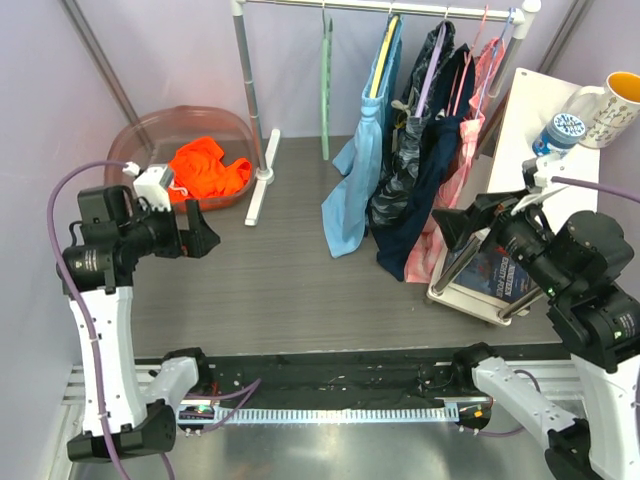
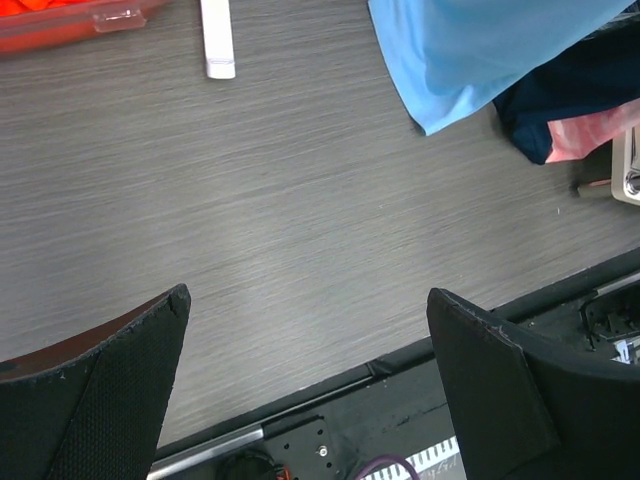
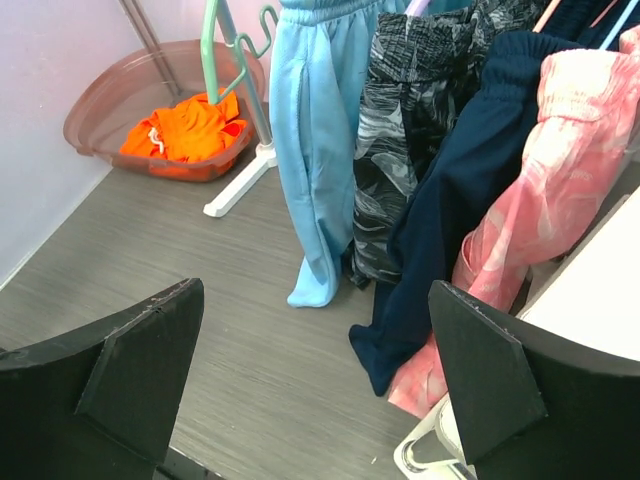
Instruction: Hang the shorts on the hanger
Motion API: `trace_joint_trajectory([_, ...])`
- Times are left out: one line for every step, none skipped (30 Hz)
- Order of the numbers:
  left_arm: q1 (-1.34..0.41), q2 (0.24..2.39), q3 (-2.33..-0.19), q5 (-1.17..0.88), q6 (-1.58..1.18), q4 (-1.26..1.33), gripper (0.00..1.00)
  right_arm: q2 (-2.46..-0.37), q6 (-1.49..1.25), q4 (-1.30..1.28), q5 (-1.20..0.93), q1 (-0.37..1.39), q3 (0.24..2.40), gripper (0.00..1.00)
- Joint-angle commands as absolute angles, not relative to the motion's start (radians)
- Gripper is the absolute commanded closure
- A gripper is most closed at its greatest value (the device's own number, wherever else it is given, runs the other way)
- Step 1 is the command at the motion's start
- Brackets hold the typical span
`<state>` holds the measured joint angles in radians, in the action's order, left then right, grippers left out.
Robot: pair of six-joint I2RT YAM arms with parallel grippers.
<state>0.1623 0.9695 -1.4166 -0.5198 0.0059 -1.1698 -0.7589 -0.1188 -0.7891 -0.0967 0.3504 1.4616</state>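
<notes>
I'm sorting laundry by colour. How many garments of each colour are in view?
Light blue shorts: 1
Grey-black patterned garment: 1
Navy garment: 1
Pink garment: 1
Orange garment: 1
Total: 5

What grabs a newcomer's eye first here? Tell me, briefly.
The orange garment in the tub at the back left stands out most. Next comes the row of clothes on the rack, with the blue shorts leftmost, on a yellow hanger. The left gripper and right gripper hang open and empty above the table.
</notes>
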Motion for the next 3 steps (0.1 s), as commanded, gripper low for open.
trace_joint_trajectory([0.167,0.939,-1.433,-0.491,-0.020,-1.189,0.00,-0.735,-0.135,-0.762,-0.103,0.350,1.463,0.00])
trace_joint_trajectory([0.167,0.936,-1.436,-0.491,-0.023,-1.187,0.00,-0.732,-0.140,-0.762,-0.101,0.350,1.463,0.00])
trace_joint_trajectory([0.167,0.928,-1.439,-0.489,-0.028,-1.187,0.00,-0.730,-0.138,-0.762,-0.100,0.350,1.463,0.00])
